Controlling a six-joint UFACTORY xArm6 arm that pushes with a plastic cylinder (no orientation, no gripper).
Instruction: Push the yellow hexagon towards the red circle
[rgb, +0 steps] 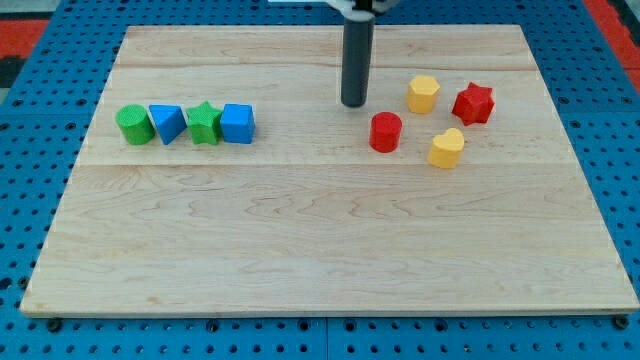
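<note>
Eight blocks on your wooden worktop (320, 260), one rod overhead.

Your tool is a bare rod with nothing to clench or release; my tip (353, 104) stands just up-left of the red circle (385, 131) and left of the yellow hexagon (423, 94), touching neither. You find the red star (473, 103) right of the hexagon and a yellow heart (447, 148) below it. At the view's left sit a green circle (133, 125), blue triangle (166, 123), green star (203, 123) and blue cube (237, 123), side by side.
</note>
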